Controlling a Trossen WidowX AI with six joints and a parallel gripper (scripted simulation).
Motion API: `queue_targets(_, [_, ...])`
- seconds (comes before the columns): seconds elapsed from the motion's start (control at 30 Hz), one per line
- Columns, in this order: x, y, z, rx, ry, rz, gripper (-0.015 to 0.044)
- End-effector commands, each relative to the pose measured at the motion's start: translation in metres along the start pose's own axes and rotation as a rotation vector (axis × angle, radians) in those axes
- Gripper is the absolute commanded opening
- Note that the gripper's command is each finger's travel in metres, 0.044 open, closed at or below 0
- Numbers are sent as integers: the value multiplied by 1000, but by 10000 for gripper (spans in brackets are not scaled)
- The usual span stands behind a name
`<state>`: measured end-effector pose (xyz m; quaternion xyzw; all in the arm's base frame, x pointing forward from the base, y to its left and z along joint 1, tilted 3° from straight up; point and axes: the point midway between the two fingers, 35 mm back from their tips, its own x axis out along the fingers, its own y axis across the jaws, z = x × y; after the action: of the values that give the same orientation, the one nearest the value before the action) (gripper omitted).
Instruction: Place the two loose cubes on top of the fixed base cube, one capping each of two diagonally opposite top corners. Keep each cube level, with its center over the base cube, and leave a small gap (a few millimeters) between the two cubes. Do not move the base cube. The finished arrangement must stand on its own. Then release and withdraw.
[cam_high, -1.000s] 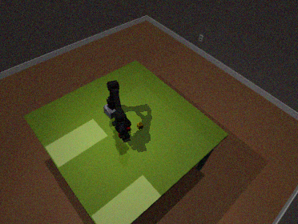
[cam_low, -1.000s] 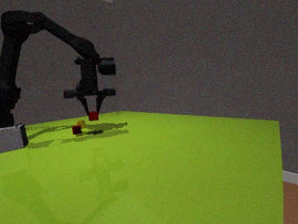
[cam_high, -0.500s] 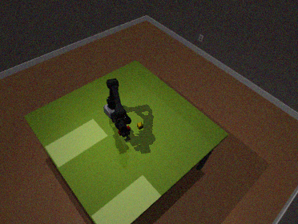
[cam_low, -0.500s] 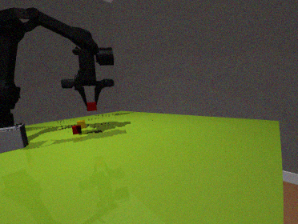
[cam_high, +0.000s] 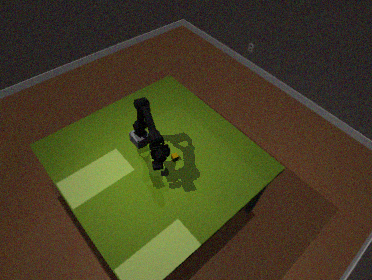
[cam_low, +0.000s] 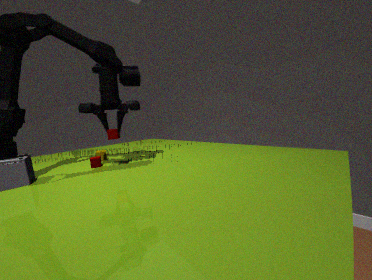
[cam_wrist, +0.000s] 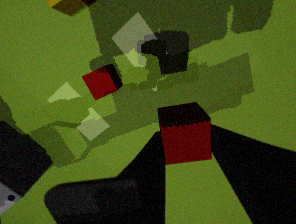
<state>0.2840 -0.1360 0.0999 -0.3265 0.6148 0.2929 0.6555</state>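
Note:
My gripper (cam_low: 113, 132) (cam_wrist: 183, 133) is shut on a red cube (cam_low: 113, 134) (cam_wrist: 186, 143) and holds it level in the air, well above the table. The other red cube (cam_low: 95, 162) (cam_wrist: 100, 83) rests flat on the green table top, above and to the left of the held cube in the wrist view. The yellow cube (cam_high: 175, 156) (cam_low: 102, 153) (cam_wrist: 70, 6), apparently the base, stands on the table near that red cube. It is partly behind it in the exterior view and cut off by the top edge in the wrist view. Nothing visible rests on it. The arm hides both red cubes in the top view.
The green table top (cam_high: 225, 150) (cam_low: 250, 200) carries the arm's grey base (cam_high: 137, 140) (cam_low: 17, 172) (cam_wrist: 7, 197). Shadows of the arm fall around the cubes. Pale light patches (cam_high: 95, 177) (cam_high: 159, 252) lie on the table in the top view.

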Motion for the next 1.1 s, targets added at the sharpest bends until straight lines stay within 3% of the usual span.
queue_targets(0.0, [-1, 2, 7, 87, 2, -8, 105])
queue_targets(1.07, [12, 39, 80, 932, -4, -2, 105])
